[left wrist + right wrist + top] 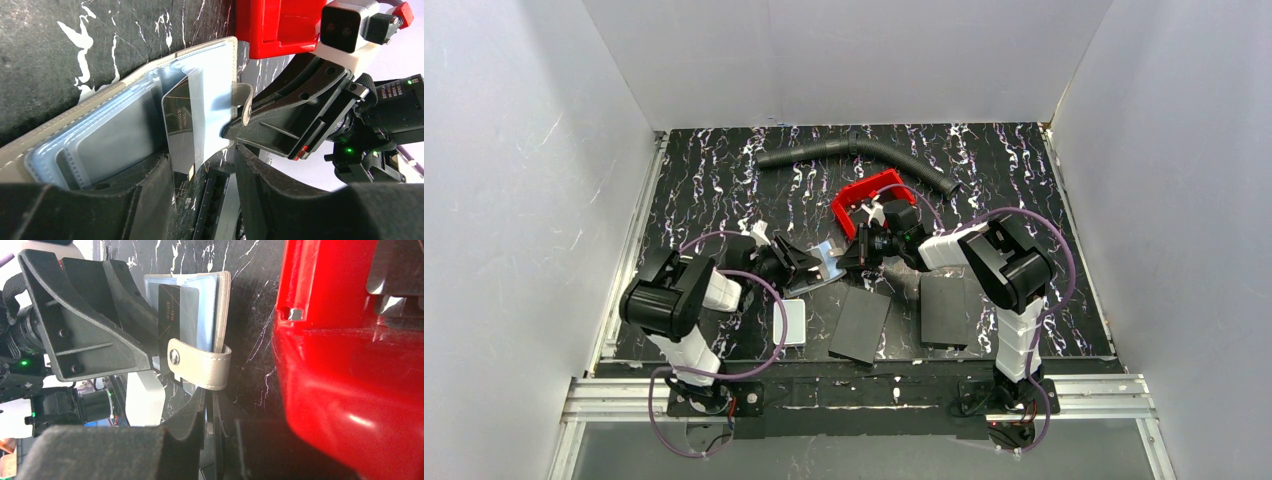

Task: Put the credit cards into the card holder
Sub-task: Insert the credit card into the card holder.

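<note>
Card holder [826, 260] lies open mid-frame in the top view, between both grippers and just below the red tray [872, 198]. One card [181, 127] is part-way in its clear pocket, tilted. Left gripper [202, 162] has its jaws apart with the card's lower end between them; can't tell if they touch it. Right gripper [858, 252] is clamped on the holder's edge by the clasp tab [200, 371]. White box [790, 322] sits lower left, two black panels [861, 323] lower centre, black hose [864, 152] along the top.
</note>
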